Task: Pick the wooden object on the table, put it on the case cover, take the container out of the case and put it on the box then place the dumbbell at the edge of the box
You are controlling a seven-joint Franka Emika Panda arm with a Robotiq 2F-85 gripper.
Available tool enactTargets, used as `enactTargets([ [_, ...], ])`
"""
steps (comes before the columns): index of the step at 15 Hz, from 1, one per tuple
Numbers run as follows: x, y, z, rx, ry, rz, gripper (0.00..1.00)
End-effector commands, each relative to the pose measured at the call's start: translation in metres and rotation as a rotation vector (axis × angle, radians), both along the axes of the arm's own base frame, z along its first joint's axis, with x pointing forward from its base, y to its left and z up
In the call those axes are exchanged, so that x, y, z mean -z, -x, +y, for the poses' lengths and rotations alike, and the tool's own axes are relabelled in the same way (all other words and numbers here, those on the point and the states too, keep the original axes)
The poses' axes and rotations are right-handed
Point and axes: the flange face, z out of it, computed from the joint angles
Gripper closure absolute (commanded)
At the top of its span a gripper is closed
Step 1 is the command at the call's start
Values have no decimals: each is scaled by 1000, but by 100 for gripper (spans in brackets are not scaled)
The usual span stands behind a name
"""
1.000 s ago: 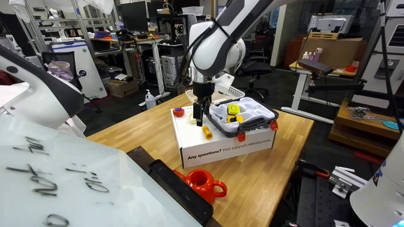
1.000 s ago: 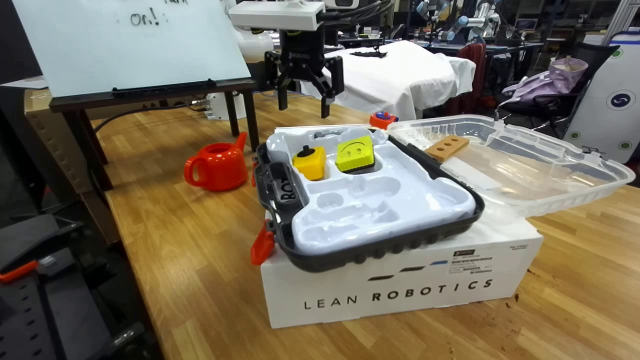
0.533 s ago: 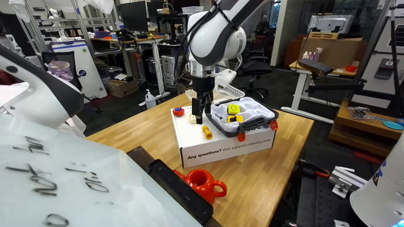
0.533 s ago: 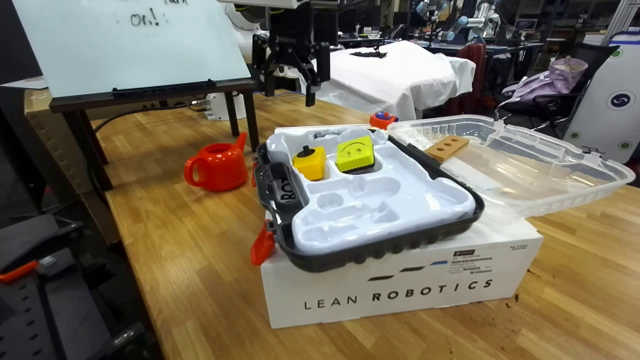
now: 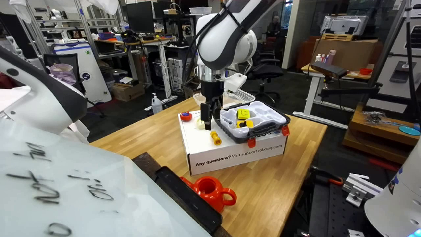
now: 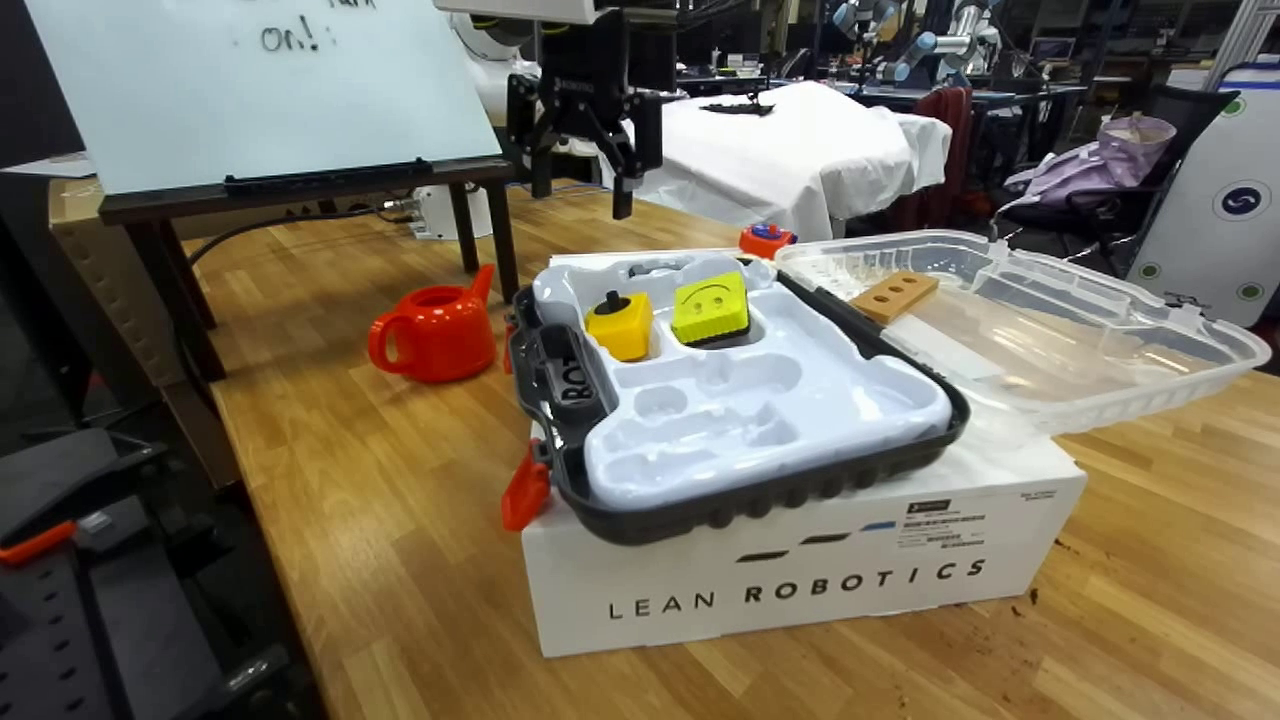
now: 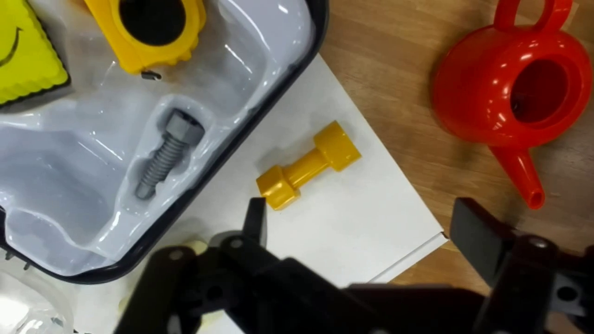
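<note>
The gripper [image 7: 362,226] has its jaws wide apart with nothing between, maybe so it can grab the yellow dumbbell [image 7: 308,167] lying on the white box [image 7: 371,204].

Glossy plastic dumbbell [image 7: 306,168], matt cardboard box [image 6: 660,565]

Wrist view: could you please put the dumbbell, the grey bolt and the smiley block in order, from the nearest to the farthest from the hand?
1. Yellow dumbbell: on the white box, outside the case.
2. Grey bolt: inside the case, on the side towards the dumbbell.
3. Smiley block: deeper inside the case, cut off at the picture's left edge.
</note>
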Motion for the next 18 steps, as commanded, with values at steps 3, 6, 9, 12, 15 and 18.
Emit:
enactTargets([
  [3, 34, -14, -23, 172, -64, 55, 0],
  [6, 41, -25, -26, 228, -129, 71, 0],
  [9, 32, -35, -16, 241, -178, 52, 0],
  [12, 31, -37, -9, 224, -159, 23, 0],
  [15, 29, -38, -7, 223, -164, 19, 0],
  [18, 29, -38, -7, 224, -164, 19, 0],
])
